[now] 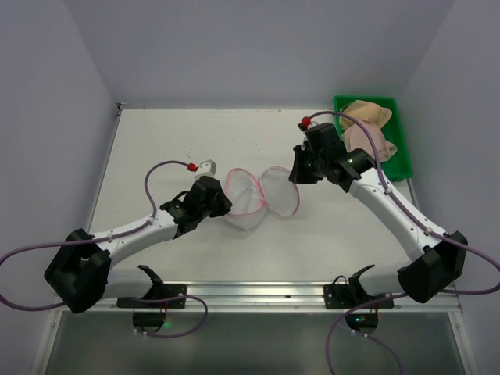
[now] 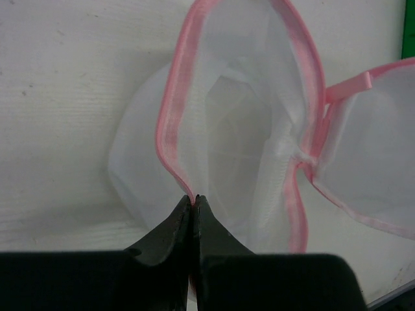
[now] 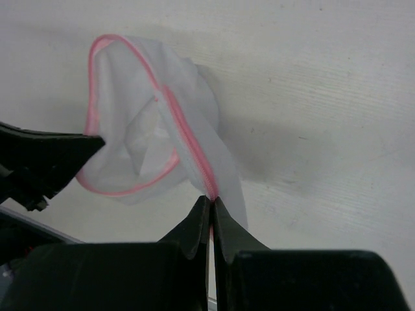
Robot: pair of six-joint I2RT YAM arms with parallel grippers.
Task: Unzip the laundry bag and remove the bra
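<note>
The laundry bag (image 1: pixel 262 195) lies unzipped in the middle of the table, its white mesh spread into two pink-edged rounds. My left gripper (image 1: pixel 224 203) is shut on the pink rim of the left half (image 2: pixel 175 129), pinching it at the fingertips (image 2: pixel 194 198). On the other side, my right gripper (image 1: pixel 298 176) is shut on the pink zip edge (image 3: pixel 194 155) of the right half, its tips (image 3: pixel 211 198) clamped together on it. The mesh inside looks empty. The bra (image 1: pixel 367 129), beige and dusty pink, sits in the green tray (image 1: pixel 404 152) at the back right.
The green tray stands against the right wall, just behind my right arm. In the right wrist view, the left gripper's finger (image 3: pixel 52 155) shows beside the bag. A metal rail (image 1: pixel 250 291) runs along the near table edge.
</note>
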